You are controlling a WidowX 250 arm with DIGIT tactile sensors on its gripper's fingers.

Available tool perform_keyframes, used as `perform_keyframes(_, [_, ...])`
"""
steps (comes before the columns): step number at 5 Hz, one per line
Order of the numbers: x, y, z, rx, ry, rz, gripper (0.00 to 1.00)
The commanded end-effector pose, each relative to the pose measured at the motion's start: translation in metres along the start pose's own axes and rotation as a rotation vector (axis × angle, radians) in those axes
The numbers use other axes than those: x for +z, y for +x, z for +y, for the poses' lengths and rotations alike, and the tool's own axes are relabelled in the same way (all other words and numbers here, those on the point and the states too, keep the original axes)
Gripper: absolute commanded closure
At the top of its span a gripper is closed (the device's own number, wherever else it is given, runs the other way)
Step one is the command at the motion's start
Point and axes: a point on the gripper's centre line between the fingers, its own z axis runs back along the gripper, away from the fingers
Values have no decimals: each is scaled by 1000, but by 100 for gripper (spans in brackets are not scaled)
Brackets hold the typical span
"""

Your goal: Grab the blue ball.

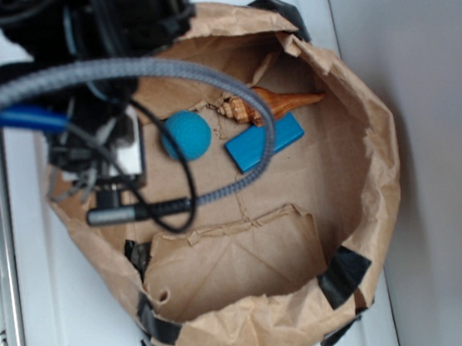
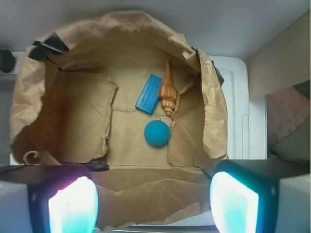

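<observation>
The blue ball (image 1: 187, 135) (image 2: 157, 133), a small teal sphere, rests on the floor of a cut-down brown paper bag (image 1: 368, 199) (image 2: 73, 121). My gripper (image 2: 153, 201) hangs open above the bag's near wall, with nothing but paper showing between its wide-set pads (image 2: 73, 206). The ball lies well ahead of the fingertips in the wrist view, roughly on the centre line. In the exterior view the arm's body and cables cover the bag's left side, with the ball just to their right; the fingers are hidden there.
A flat bright-blue block (image 1: 265, 143) (image 2: 148, 100) and an orange spiral seashell (image 1: 265, 104) (image 2: 168, 90) lie close beyond the ball. The bag's crumpled walls ring everything, with black tape (image 1: 343, 275) at the corners. A white tray (image 1: 73, 324) lies under the bag.
</observation>
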Motion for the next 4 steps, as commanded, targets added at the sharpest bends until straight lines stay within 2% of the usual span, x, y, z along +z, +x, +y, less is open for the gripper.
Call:
perform_keyframes(1, [13, 4, 6, 21, 21, -47, 0])
perform_keyframes(2, [-38, 9, 7, 65, 24, -114, 0])
perform_keyframes(3, [-89, 16, -3, 32, 61, -115, 0])
perform_keyframes(4, [-130, 13, -5, -2, 48, -78, 0])
